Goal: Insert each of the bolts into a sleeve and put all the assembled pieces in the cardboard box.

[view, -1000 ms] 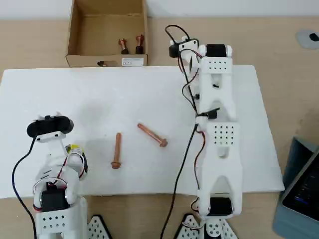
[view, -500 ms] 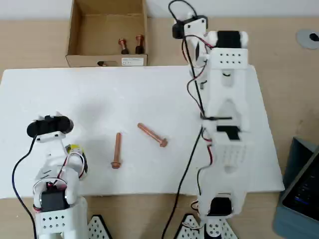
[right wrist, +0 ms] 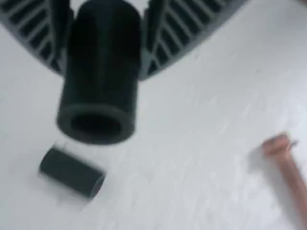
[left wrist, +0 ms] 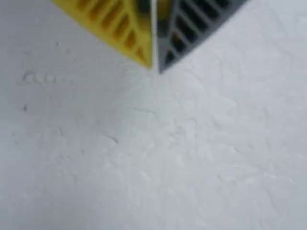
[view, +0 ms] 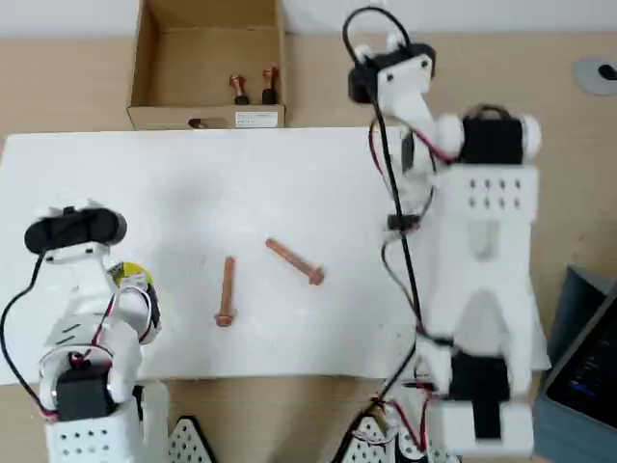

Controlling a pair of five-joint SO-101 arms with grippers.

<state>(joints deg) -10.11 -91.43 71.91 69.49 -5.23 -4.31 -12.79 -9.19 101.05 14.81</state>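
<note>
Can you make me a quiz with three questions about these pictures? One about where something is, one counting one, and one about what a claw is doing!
1. Where are the finished pieces?
A) in the box
B) on the floor
C) on an arm

2. How many bare bolts lie on the mat?
A) one
B) two
C) four

3. The right gripper is:
A) open
B) shut on a sleeve
C) shut on a bolt

Answers:
1 A, both stand inside the box.
2 B, two copper bolts lie mid-mat.
3 B, it clamps a black sleeve.

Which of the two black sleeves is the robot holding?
The sleeve clamped in the right gripper, its open end showing; the other sleeve lies on its side on the white mat.
</note>
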